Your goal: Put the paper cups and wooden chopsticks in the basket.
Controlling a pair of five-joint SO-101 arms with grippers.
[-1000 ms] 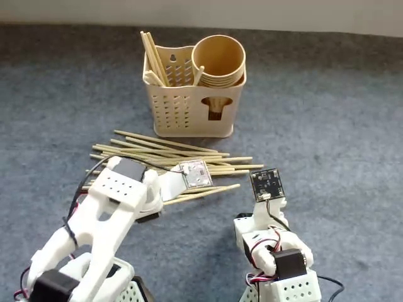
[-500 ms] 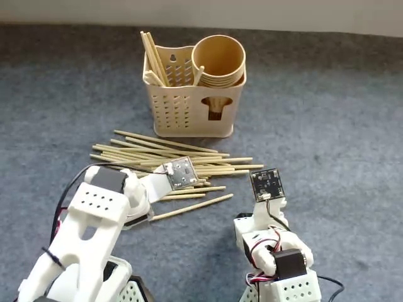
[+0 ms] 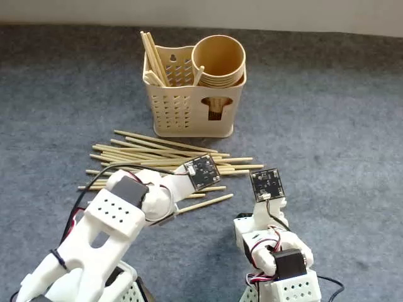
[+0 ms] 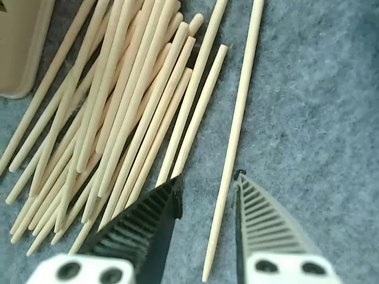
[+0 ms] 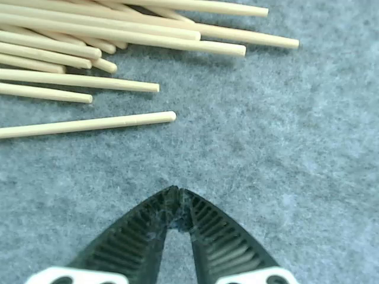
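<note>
R arm (image 3: 275,255): located at the near edge of the grey mat (image 3: 327,126), beside the L arm (image 3: 119,214).

R gripper (image 5: 177,190): jaws are pressed together tip to tip, w/ nothing held btwn them. Bare mat is seen under the tips. The closest stick ends of the chopstick pile (image 5: 89,35) lie beyond the tips, apart from them.

L gripper (image 4: 208,177): jaws are spread and nothing is gripped. The tips are set low over the mat; contact w/ the mat cannot be told. A single chopstick (image 4: 234,136) is lined up lengthwise in the gap btwn the jaws. Its near end lies btwn the two fingers and its shaft runs out past the tips. The stick sits just beside the finger on the side away from the pile; contact there cannot be confirmed. The other finger's tip is placed at the edge of the pile.

In the high view the single chopstick (image 3: 204,204) lies flat on the mat, just beside the near side of the pile and slanted to it. The pile is spread flat btwn the arms and the basket (image 3: 189,113).

The basket stands upright beyond the pile, near it. Two compartments are seen. A stack of paper cups (image 3: 218,60) is seated mouth up in the one on the R arm's side. Several upright chopsticks (image 3: 154,56) lean in the one on the L arm's side.
</note>
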